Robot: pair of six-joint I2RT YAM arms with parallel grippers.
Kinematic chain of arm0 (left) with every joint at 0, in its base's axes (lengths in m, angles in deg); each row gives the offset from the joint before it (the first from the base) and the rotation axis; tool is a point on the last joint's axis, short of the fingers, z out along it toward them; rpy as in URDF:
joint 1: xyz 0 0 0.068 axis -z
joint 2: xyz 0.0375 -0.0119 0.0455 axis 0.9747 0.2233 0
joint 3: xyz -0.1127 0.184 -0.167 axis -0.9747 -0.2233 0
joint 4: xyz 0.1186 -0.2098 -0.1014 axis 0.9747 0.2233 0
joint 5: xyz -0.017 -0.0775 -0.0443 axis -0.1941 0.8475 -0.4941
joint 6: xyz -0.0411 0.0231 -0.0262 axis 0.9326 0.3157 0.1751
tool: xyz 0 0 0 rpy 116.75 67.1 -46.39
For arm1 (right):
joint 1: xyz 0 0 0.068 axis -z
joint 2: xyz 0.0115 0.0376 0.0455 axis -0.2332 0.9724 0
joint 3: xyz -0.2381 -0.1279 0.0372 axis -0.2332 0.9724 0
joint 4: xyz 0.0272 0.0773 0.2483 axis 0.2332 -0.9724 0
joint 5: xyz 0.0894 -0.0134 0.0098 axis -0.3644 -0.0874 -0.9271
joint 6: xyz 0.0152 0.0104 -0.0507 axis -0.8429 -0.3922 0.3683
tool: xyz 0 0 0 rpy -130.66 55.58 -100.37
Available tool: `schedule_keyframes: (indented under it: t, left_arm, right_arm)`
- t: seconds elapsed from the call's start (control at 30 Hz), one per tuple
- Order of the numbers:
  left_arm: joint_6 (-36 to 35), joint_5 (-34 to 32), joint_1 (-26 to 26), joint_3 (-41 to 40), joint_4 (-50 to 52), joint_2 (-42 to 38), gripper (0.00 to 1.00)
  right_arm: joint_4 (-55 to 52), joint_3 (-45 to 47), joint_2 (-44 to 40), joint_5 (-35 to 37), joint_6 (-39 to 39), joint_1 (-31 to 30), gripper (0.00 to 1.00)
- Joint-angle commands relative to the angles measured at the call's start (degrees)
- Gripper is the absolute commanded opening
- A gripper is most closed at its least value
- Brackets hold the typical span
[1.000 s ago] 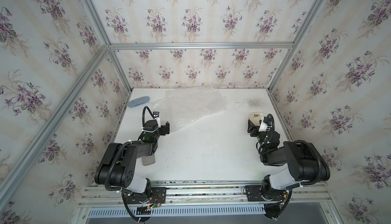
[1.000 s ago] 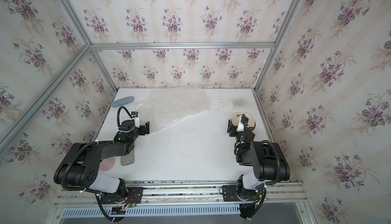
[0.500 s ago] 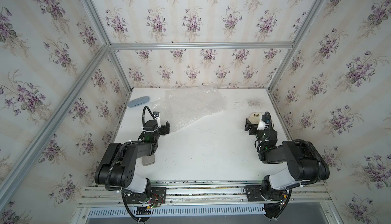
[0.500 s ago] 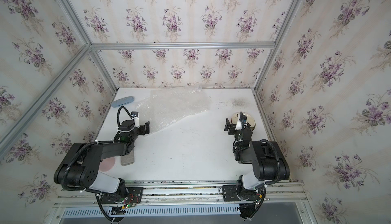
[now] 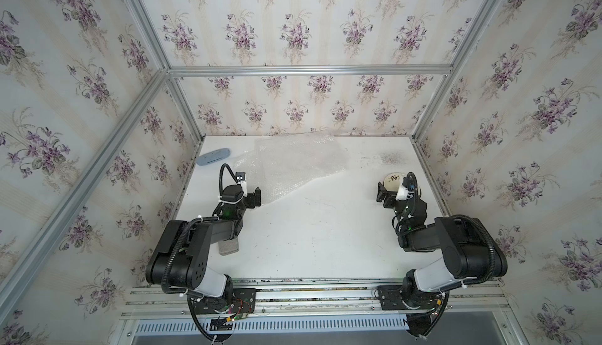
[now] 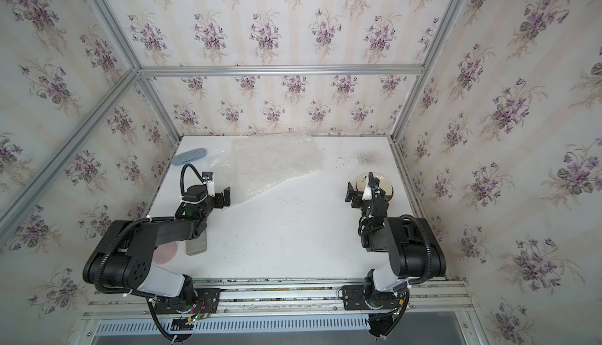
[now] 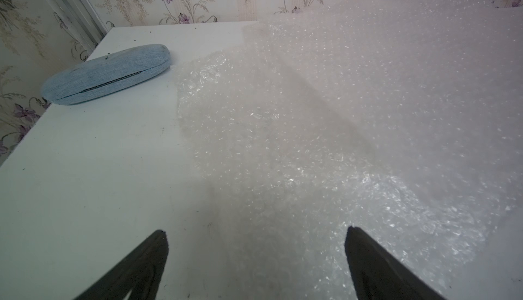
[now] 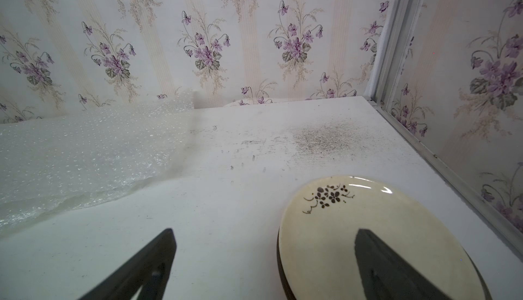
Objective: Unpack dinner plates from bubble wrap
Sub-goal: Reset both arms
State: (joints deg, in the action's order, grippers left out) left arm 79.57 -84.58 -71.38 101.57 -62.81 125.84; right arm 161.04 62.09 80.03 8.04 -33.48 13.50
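A cream dinner plate (image 8: 353,227) with a dark floral mark lies flat near the table's right edge, also seen in both top views (image 5: 392,179) (image 6: 363,180). A dark rim shows under its edge. My right gripper (image 8: 264,235) hovers open over it, one finger above the plate and the other above bare table, holding nothing. The bubble wrap (image 5: 293,164) (image 7: 339,114) lies spread out at the back middle. My left gripper (image 7: 256,236) stands open and empty at the near left edge of the sheet (image 6: 270,161).
A pale blue oval case (image 5: 213,157) (image 7: 107,73) lies in the back left corner. A grey pad (image 5: 228,247) and a pinkish round thing (image 6: 166,252) sit partly under the left arm. Papered walls close three sides. A dark smudge (image 5: 389,157) marks the table behind the plate.
My right gripper's jaws have spread wider above the cream plate, and its left finger now stands off the plate. The left arm and the bubble wrap have not moved.
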Motion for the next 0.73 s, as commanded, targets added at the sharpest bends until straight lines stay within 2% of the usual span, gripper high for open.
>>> schedule_keyframes:
  t: [0.0, 0.7]
  left_arm:
    - [-0.9, 0.0, -0.1, 0.0, -2.3, -0.2, 0.99]
    - [-0.9, 0.0, -0.1, 0.0, -2.3, -0.2, 0.99]
  right_arm:
    - [1.5, -0.1, 0.1, -0.3, 0.6, -0.1, 1.00]
    - [0.9, -0.4, 0.2, -0.2, 1.4, -0.6, 1.00]
